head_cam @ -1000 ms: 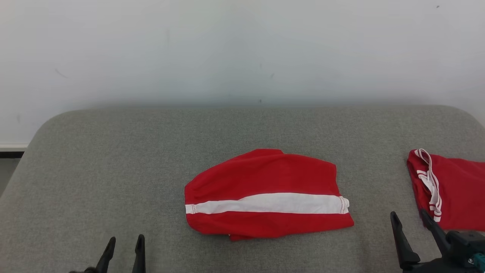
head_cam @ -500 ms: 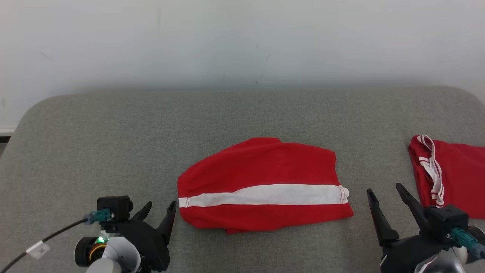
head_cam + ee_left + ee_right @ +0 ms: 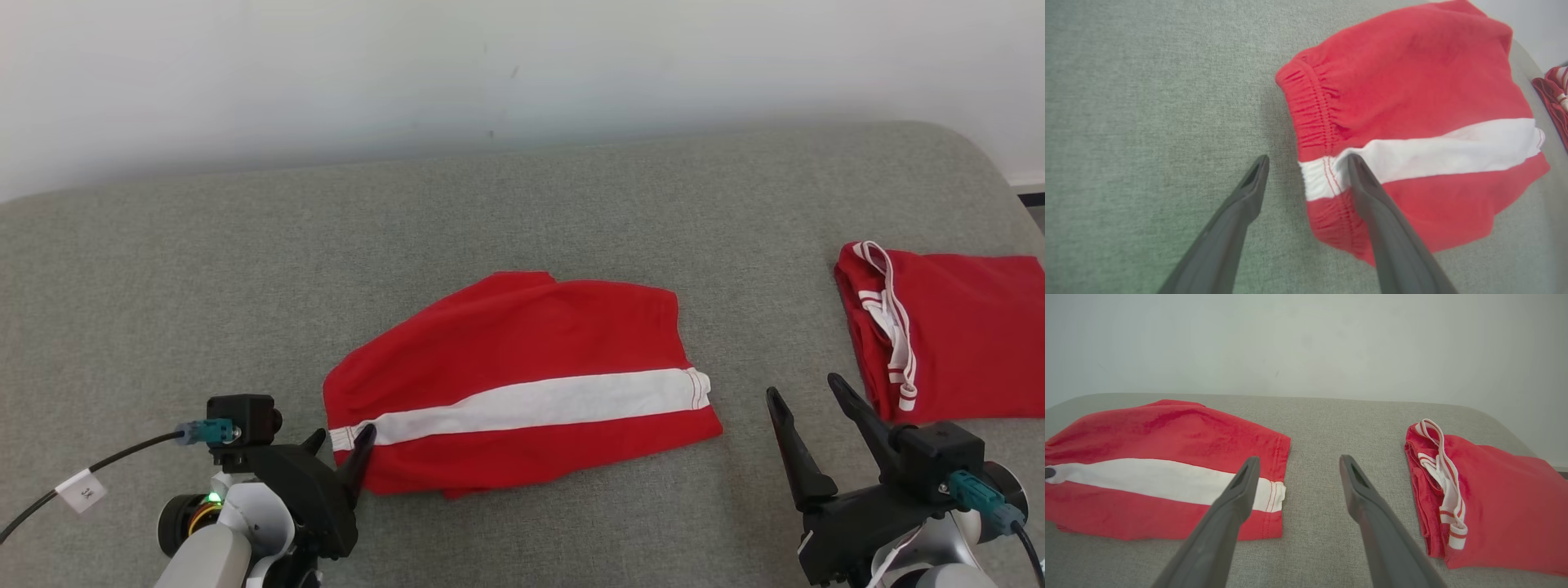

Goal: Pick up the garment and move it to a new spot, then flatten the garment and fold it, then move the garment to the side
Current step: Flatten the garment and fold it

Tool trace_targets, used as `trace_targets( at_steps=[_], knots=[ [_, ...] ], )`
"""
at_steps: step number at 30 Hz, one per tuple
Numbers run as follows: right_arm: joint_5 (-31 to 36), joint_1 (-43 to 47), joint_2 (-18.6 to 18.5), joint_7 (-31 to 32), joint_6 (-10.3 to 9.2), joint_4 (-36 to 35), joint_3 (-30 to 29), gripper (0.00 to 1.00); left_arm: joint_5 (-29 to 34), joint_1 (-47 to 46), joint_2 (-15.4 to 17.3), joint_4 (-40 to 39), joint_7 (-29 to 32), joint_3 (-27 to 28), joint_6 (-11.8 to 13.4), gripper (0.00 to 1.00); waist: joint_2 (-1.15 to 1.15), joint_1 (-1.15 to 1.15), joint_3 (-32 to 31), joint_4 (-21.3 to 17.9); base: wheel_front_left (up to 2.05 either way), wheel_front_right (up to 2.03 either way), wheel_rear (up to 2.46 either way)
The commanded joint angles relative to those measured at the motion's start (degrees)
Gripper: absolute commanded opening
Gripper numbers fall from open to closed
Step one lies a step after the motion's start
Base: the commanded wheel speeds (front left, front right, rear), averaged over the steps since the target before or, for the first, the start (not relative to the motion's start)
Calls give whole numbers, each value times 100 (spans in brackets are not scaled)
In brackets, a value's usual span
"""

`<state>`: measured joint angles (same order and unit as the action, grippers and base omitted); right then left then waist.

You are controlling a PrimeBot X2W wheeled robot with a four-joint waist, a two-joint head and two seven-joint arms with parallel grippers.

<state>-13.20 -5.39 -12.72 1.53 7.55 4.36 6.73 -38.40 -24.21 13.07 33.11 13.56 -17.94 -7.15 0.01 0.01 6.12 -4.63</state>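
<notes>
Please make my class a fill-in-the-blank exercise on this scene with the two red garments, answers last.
The middle garment is red with one ____ stripe.
The left gripper is at its elastic waistband, jaws ____.
The other garment lies on the robot's ____ side.
The right gripper, also open, points at the gap between the two ____.
Answers: white; open; right; garments.

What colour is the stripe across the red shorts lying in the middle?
White; the stripe crosses the red shorts, clearest in the left wrist view.
</notes>
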Motion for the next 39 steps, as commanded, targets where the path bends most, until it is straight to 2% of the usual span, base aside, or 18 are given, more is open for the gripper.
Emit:
trace_targets(
  at_steps=[1,2,10,14,19,24,30,39],
  knots=[
    [-31,-36,-35,-45,-14,33,-1,100,-51,-39,57,-13,-3,-34,-41,7,-1,-1,7,-34,0,0,0],
    [-31,-30,-40,-55,-14,45,-6,100,-68,-10,70,-32,12,-53,-43,0,-1,-1,-3,-31,0,0,0],
    [-33,-168,-131,160,-14,67,36,100,-100,182,255,-301,-42,-146,-28,0,-1,-1,3,80,0,0,0],
    [-243,-504,-139,934,-14,240,44,100,47,336,389,-655,-212,-169,29,0,-1,-1,183,161,0,0,0],
    [-457,-1004,-106,1947,-14,531,50,100,140,543,395,-1087,-374,-211,114,0,-1,-1,446,319,0,0,0],
    [-613,-1341,13,2497,-14,780,253,100,197,570,342,-1264,-475,-273,151,0,-1,-1,663,450,0,0,0],
    [-696,-1519,237,2817,-14,1136,260,100,198,540,327,-1321,-513,-305,172,0,-1,-1,742,467,0,0,0],
    [-841,-1817,311,2630,-14,1455,628,100,179,493,350,-1313,-527,-338,189,0,-1,-1,748,448,0,0,0]
  ],
)
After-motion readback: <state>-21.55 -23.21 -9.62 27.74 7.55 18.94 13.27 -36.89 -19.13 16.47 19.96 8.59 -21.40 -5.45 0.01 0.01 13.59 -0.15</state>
